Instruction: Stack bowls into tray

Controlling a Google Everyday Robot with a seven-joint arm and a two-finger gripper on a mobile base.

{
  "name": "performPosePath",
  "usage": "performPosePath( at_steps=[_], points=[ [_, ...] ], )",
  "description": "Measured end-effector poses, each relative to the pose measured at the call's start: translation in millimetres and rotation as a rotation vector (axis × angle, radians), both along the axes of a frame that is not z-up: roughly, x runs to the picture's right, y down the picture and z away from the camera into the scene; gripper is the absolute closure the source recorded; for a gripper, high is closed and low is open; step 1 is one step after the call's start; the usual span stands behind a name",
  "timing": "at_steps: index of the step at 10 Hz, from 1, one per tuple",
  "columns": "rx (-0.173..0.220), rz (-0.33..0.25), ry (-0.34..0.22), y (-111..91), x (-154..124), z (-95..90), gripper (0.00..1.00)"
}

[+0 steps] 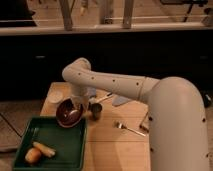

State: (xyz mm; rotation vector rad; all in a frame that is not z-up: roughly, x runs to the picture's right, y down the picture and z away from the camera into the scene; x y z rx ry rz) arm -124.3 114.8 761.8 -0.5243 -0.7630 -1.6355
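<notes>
The dark reddish-brown bowl hangs tilted over the far right corner of the dark green tray. My gripper is at the bowl's right rim and is shut on it; the white arm comes down from above and hides most of the fingers. The small pale bowl sits on the wooden table just behind the tray, left of the arm.
A small grey metal cup stands right next to the brown bowl. A fork, a spoon and a grey-blue cloth lie on the table. Two orange-yellow food pieces lie in the tray's near left part.
</notes>
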Motion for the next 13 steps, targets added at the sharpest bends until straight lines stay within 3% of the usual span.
performPosePath(
  at_steps=[4, 8, 9, 13],
  points=[
    [-0.032, -0.021, -0.081, 19, -27, -10.9, 0.97],
    [-0.056, -0.030, -0.205, 32, -53, -20.3, 0.97],
    [-0.087, -0.040, -0.291, 43, -62, -21.1, 0.97],
    [-0.144, -0.063, -0.387, 61, -66, -22.5, 0.95]
  ],
)
